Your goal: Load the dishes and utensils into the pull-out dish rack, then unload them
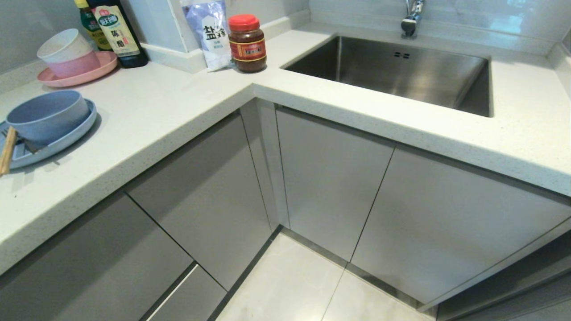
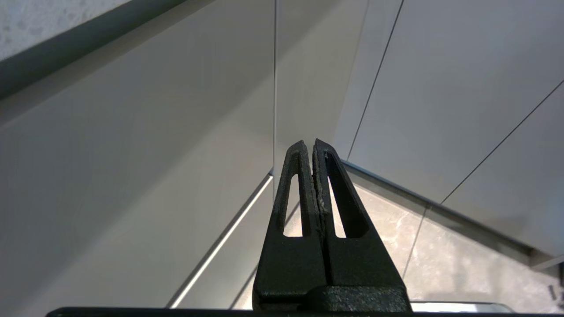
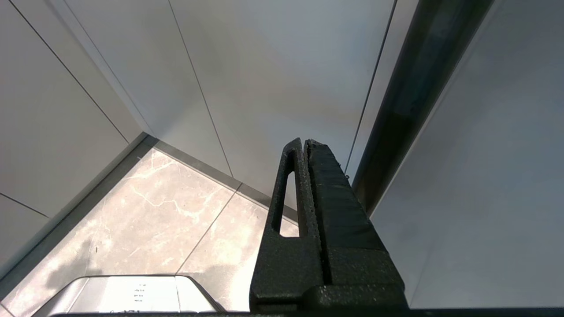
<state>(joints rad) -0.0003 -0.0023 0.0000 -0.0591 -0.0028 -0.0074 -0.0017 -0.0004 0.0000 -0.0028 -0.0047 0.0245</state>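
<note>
Blue bowl (image 1: 47, 115) sits on the blue plate (image 1: 67, 138) over at 9 o'clock on the counter (image 1: 169, 102), chopsticks (image 1: 7, 149) resting on the plate's edge. Left gripper (image 2: 313, 145) and right gripper (image 3: 305, 143) both clenched empty, down by the cabinet doors (image 1: 330, 178).

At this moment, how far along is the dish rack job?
All cabinet fronts are closed and no rack shows. The blue bowl, blue plate and chopsticks sit on the counter. Left gripper and right gripper are shut, empty, down near the cabinets. Whether loading remains or unloading has finished cannot be told.
</note>
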